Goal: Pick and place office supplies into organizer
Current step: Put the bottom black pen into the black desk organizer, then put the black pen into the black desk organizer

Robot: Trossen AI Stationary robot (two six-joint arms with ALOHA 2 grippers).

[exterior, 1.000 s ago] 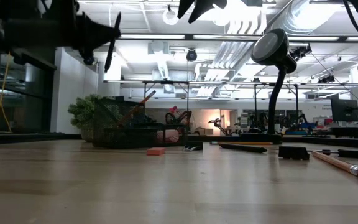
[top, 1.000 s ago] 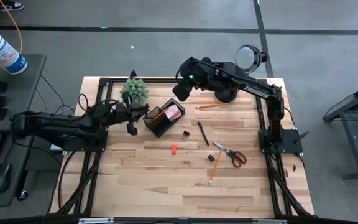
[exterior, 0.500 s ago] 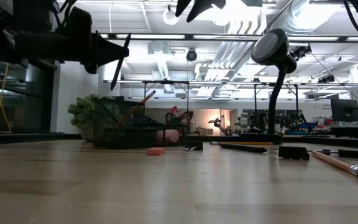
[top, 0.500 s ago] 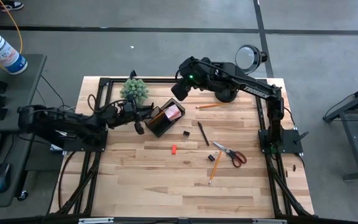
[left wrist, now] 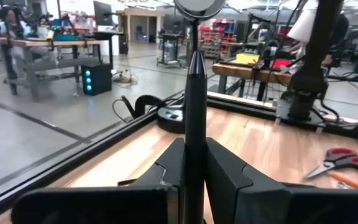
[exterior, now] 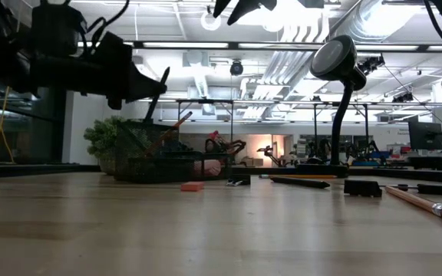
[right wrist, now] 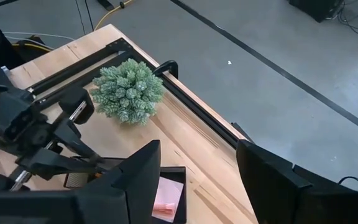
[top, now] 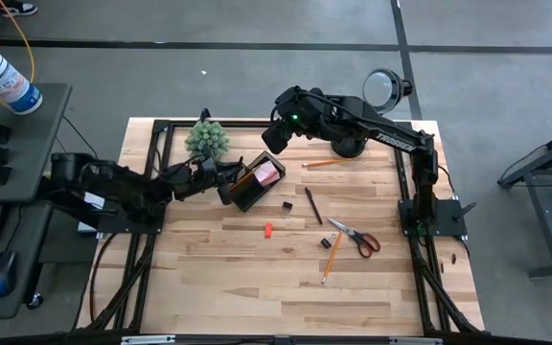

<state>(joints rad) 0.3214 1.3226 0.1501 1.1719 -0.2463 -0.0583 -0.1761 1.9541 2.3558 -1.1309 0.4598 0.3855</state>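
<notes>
My left gripper (top: 218, 180) is shut on a black pen (left wrist: 195, 106) just left of the organizer (top: 253, 182), a small black box holding a pink sticky pad (top: 268, 172) and a pencil. In the low view the pen (exterior: 158, 96) hangs slanted above the organizer's (exterior: 156, 161) left end. My right gripper (right wrist: 197, 180) stands open high over the organizer's far side, with nothing between its fingers. On the table lie a second black pen (top: 311, 204), a red block (top: 268, 230), scissors (top: 356, 238) and pencils (top: 330, 259). My left gripper pinches the pen's shaft (left wrist: 195, 155) between its two fingers (left wrist: 166, 171). The fingers come level from the table's left and lie across the pen. The pen stands nearly upright, a little tilted, its tip up, lifted clear of the table and organizer.
A green spiky plant (top: 207, 139) stands at the far left, close to the organizer. The black lamp (top: 349, 144) stands at the far right, under my right arm. A small black clip (top: 287, 205) lies near the organizer. Bare wood spreads along the near edge.
My left gripper has gone down and toward the table's right, closing on the organizer, with the pen still between its shut fingers. The pen has stayed nearly upright and has tipped a little. My right gripper has kept still.
</notes>
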